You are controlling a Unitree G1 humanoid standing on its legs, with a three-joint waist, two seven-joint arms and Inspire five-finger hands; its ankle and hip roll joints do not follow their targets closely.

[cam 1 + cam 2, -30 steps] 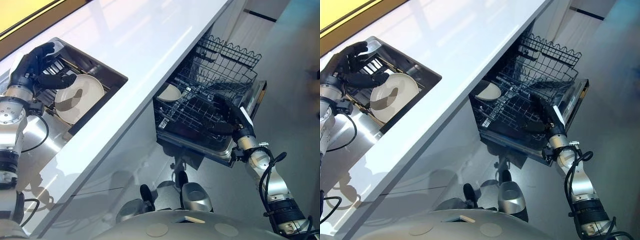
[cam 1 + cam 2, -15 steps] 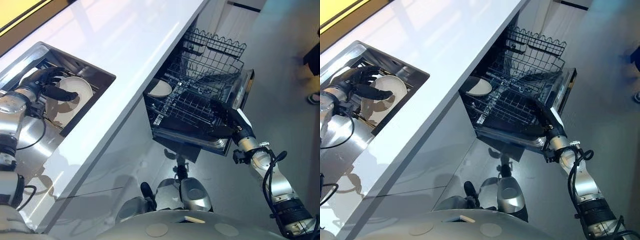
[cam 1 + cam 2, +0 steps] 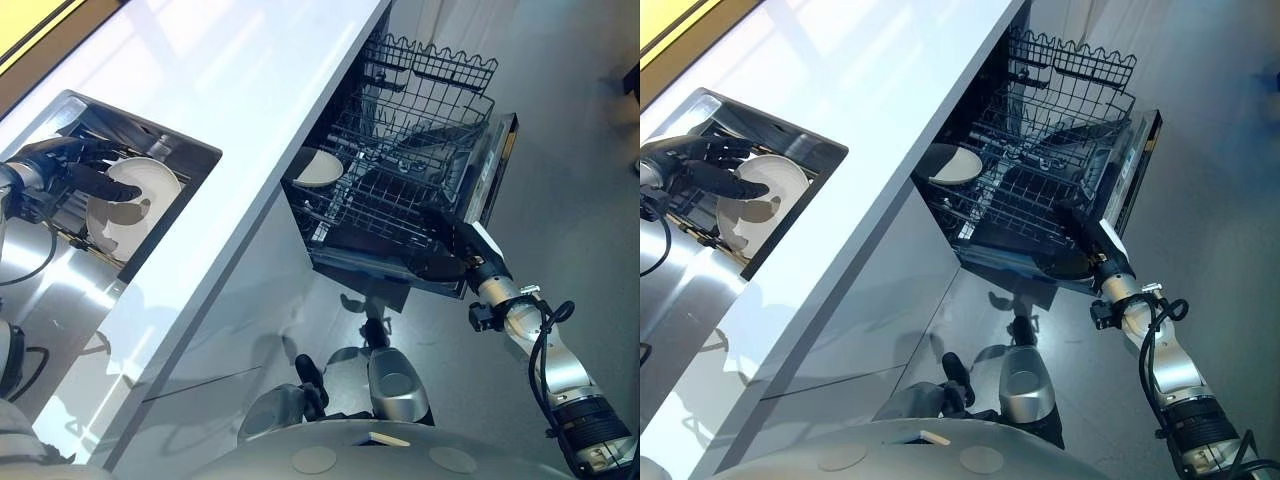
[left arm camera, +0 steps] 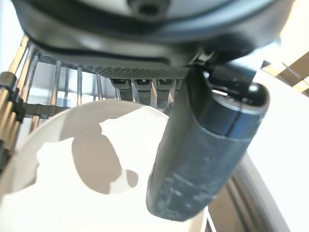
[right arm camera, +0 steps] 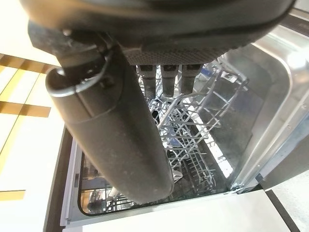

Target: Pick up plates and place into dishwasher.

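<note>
The left hand (image 3: 55, 165) is hovering over the white plate (image 3: 135, 220) in the sink (image 3: 175, 150) at nine o'clock, fingers spread wide and the thumb off the plate's face. The right hand (image 3: 458, 245), fingers relaxed and empty, is hanging by the dishwasher rack (image 3: 390, 200) at two o'clock.

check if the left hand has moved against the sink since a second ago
Yes. The left hand has come away from the sink's far corner and reaches further across the plate, toward its middle.
</note>
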